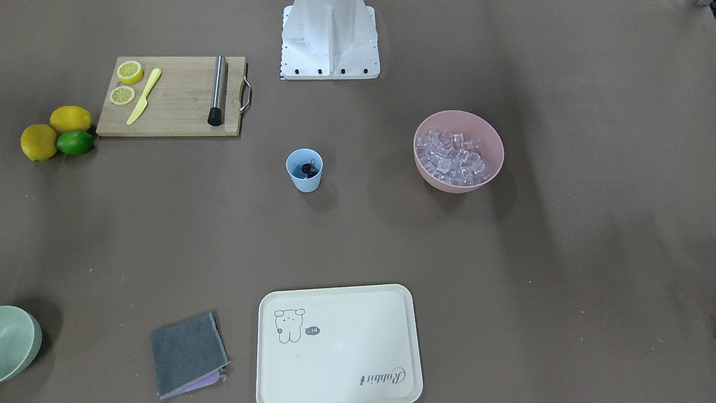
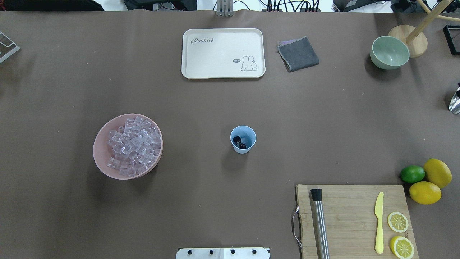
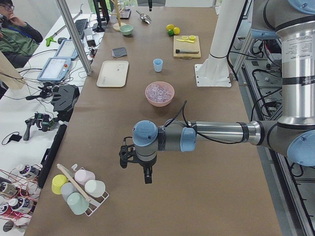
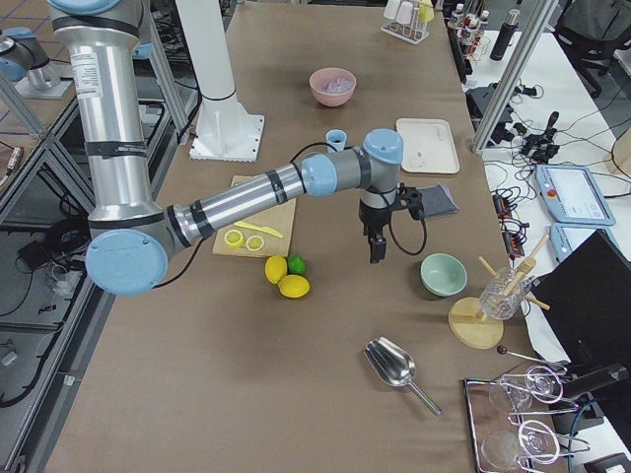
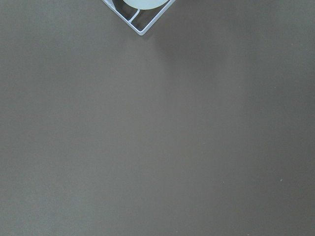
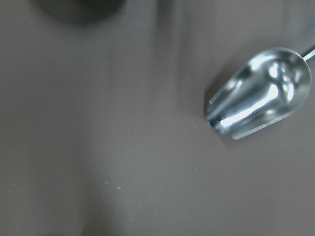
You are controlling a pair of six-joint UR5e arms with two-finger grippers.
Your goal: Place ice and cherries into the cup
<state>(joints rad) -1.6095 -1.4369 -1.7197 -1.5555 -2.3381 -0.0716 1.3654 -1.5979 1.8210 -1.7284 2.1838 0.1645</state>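
Note:
The light blue cup (image 1: 304, 178) (image 2: 243, 148) stands upright mid-table, and the dark cherries (image 1: 307, 168) (image 2: 239, 142) lie inside it. A heap of clear ice (image 1: 454, 158) (image 2: 131, 145) fills the pink bowl (image 1: 447, 186) (image 2: 100, 160) on the robot's left. Far from the cup, my left gripper (image 3: 146, 177) hangs over bare table near a rack of cups. My right gripper (image 4: 375, 248) hangs at the other end, beside the lemons. Both show only in the side views, so I cannot tell whether they are open or shut.
A cutting board (image 2: 352, 212) carries lemon slices, a yellow knife and a metal rod. Lemons and a lime (image 2: 426, 178) lie beside it. The far side holds a cream tray (image 2: 222, 54), a grey cloth (image 2: 298, 54) and a green bowl (image 2: 390, 52). A metal scoop (image 6: 258, 93) lies below my right wrist.

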